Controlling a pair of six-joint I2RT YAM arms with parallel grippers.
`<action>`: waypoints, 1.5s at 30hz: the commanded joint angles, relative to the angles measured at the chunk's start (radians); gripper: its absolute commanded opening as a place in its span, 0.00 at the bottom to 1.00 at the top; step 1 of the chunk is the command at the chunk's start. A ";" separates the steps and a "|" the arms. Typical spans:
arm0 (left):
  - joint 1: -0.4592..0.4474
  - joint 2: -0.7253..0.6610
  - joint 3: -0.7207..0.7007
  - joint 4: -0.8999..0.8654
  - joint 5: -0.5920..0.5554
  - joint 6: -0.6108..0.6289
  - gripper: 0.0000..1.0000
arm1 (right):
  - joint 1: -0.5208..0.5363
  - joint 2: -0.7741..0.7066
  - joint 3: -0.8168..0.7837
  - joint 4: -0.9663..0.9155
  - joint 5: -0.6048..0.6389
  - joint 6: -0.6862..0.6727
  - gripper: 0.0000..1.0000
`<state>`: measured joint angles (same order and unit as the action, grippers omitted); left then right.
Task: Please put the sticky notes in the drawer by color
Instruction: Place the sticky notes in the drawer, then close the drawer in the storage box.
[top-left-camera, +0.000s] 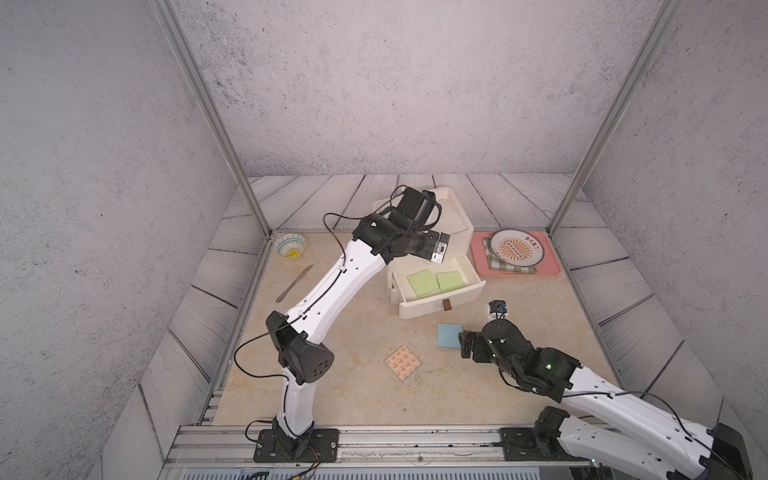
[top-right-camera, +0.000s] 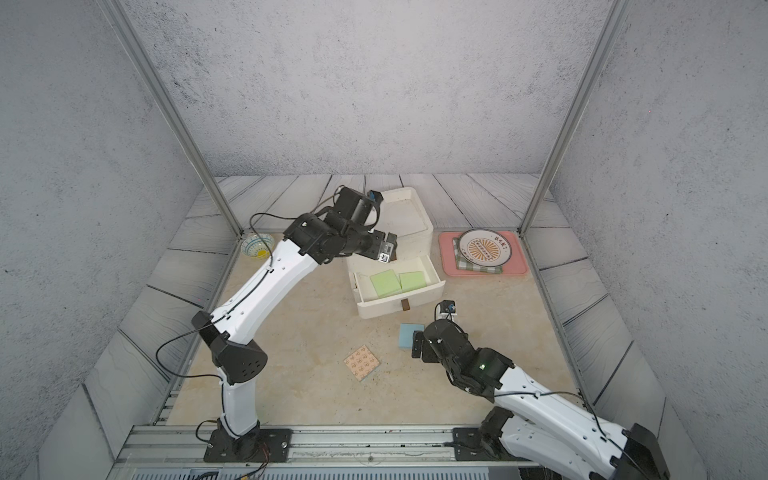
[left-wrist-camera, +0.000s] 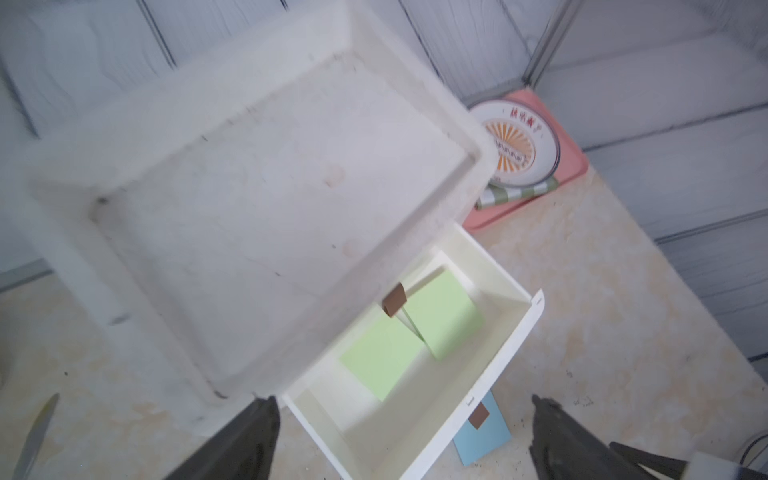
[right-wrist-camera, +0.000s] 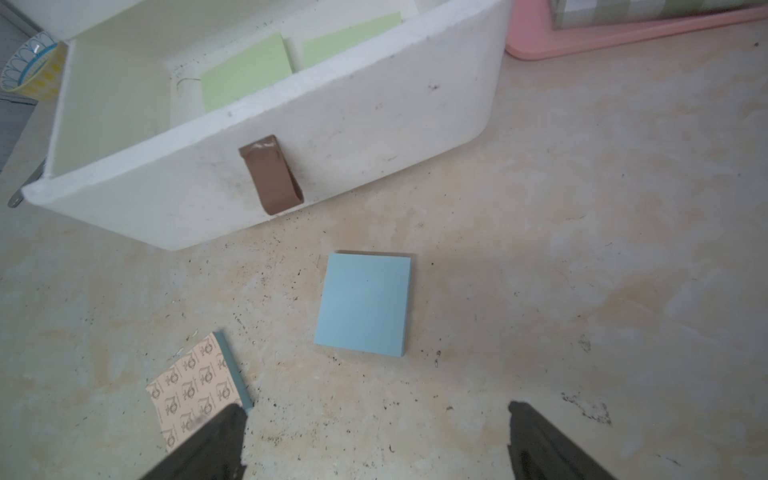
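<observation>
Two green notes (top-left-camera: 423, 282) lie touching in the open drawer (top-left-camera: 428, 308), mid-frame in both top views. Below it on the counter (top-left-camera: 353, 395) lie a blue note (top-left-camera: 448, 336) and a peach note (top-left-camera: 403, 363). The left gripper (left-wrist-camera: 403, 440) is spread above the drawer and the right gripper (right-wrist-camera: 374, 440) is spread near the blue note, both empty. The plate's (top-left-camera: 515, 248) red lettering is unreadable.

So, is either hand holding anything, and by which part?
Nothing held: left hand open by the drawer; right hand open near the blue pad.

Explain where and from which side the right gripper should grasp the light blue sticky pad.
Grip two opposite side edges of the light blue pad, descending from straight above, probably: it lies flat on the table with all edges clear, so only its thin sides offer purchase.
</observation>
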<state>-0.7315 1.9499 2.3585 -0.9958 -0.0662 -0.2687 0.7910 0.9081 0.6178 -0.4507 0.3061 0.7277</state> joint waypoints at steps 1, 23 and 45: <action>0.074 0.077 0.100 -0.013 0.044 0.008 0.99 | -0.030 0.083 0.087 0.069 -0.122 -0.064 0.99; 0.175 0.409 0.228 0.047 0.250 -0.047 0.57 | -0.153 0.329 0.199 0.156 -0.265 -0.160 0.03; 0.175 0.278 -0.131 0.178 0.315 -0.071 0.51 | -0.241 0.803 0.542 0.292 -0.373 -0.225 0.03</action>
<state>-0.5564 2.1979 2.3051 -0.6735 0.2092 -0.3153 0.5655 1.6501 1.0992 -0.2859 -0.0971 0.5201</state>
